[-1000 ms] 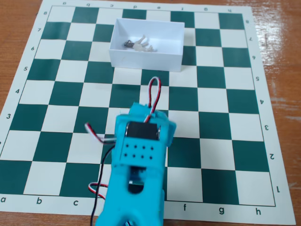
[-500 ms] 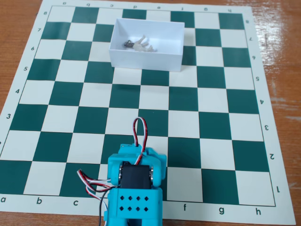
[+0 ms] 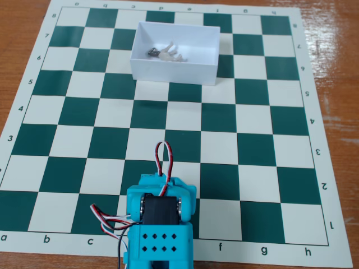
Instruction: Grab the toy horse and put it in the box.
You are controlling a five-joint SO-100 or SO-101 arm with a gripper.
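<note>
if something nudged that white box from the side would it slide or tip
The box would probably slide rather than tip: it is low and wide, sitting flat on the smooth chessboard mat. It looks light, with thin walls, holding the toy horse, so a light push may shift it. The horse, lying on its side, might skid inside.

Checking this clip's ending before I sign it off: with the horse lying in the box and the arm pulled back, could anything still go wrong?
Little looks at risk. The toy horse lies on its side inside the box, nothing touching it. The box looks light with low walls, so a later sweep of the arm might push it across the chessboard. The claw is out of view, but it is shut and empty.
</note>
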